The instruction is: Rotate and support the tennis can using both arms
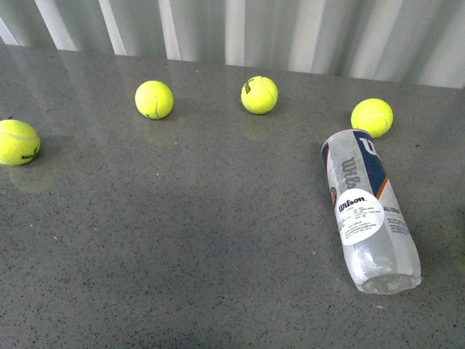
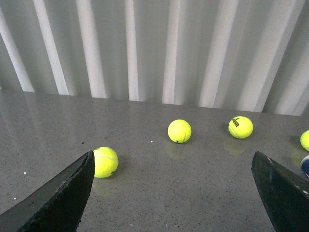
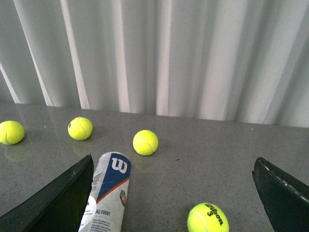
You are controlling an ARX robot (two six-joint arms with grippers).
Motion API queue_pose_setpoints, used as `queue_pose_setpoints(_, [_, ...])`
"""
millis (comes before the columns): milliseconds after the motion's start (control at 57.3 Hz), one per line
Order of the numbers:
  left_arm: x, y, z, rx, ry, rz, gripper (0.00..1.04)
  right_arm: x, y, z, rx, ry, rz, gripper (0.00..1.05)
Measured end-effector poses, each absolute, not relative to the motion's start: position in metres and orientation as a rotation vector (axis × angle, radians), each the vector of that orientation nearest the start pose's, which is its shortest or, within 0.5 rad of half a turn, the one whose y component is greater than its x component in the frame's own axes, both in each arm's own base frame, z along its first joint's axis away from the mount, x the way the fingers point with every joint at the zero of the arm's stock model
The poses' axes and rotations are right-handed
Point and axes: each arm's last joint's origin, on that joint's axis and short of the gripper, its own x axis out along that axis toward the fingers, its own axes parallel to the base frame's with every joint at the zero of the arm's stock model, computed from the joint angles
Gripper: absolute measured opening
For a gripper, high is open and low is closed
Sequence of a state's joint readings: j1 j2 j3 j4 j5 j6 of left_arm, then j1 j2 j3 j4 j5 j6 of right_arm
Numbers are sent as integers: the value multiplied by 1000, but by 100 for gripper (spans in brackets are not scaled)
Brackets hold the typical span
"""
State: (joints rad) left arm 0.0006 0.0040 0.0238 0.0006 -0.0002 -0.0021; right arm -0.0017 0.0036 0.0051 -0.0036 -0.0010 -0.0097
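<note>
The tennis can (image 1: 367,211) lies on its side at the right of the grey table, navy-and-white Wilson label up, its length running from near to far. Neither arm shows in the front view. In the right wrist view the tennis can (image 3: 110,191) lies just inside one black finger (image 3: 63,198), which partly hides it. My right gripper (image 3: 172,162) is open, its jaws wide apart above the table. My left gripper (image 2: 172,159) is open too, with a tennis ball just inside its left finger. A sliver of the can (image 2: 306,166) shows at that frame's edge.
Several loose yellow-green tennis balls lie on the table: one at far left (image 1: 16,142), two toward the back (image 1: 154,99) (image 1: 259,94), one just behind the can (image 1: 372,117). Another ball (image 3: 207,218) lies between the right gripper's fingers. A white corrugated wall (image 1: 290,29) backs the table.
</note>
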Motion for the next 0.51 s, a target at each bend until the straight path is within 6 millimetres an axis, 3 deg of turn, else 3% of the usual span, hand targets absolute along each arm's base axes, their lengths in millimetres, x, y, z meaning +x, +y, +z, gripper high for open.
queue_pose_setpoints(506, [96, 0, 171, -2, -20, 1, 98, 98, 0, 165, -10, 2, -1, 98])
